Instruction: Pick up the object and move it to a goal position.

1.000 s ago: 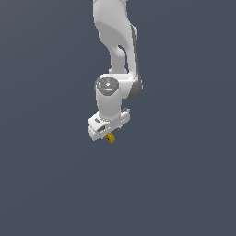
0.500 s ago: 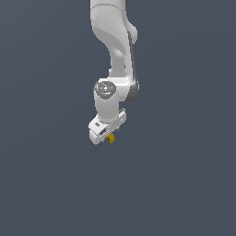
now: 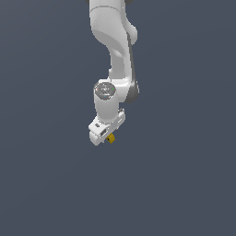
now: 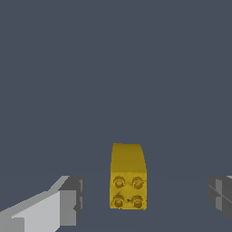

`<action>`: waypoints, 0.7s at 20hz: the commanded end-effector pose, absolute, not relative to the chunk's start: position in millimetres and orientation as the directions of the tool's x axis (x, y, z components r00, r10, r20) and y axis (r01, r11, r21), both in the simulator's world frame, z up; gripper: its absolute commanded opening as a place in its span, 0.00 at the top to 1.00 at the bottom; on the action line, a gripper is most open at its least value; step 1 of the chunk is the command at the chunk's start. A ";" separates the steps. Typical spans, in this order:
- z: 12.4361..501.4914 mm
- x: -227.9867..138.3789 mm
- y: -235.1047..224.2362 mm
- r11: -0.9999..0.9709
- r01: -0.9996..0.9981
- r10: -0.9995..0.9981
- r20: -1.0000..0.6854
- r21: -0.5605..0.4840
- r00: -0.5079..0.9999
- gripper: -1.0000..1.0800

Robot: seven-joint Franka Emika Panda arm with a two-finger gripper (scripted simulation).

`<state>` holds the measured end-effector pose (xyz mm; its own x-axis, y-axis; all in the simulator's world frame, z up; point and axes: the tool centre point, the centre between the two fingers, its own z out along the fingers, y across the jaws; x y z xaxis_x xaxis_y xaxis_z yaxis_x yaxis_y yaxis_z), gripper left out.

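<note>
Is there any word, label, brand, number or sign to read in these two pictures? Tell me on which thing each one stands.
None: no readable text in either view.
The yellow block bears four round studs on one face, no letters or digits.
The gripper and the white arm carry no label; the round cap on the arm's joint shows only a blurred grey pattern with a green dot.

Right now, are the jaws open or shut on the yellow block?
Open. In the wrist view the yellow block sits between the gripper's jaws, with clear gaps on both sides.
</note>
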<state>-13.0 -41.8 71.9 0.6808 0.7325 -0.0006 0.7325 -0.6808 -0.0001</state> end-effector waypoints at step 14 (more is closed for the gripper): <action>22.8 -13.5 -41.5 -0.677 0.736 0.736 0.000 0.000 0.677 0.04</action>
<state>-14.3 -41.5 25.6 0.6776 0.7355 -0.0010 0.7355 -0.6776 -0.0012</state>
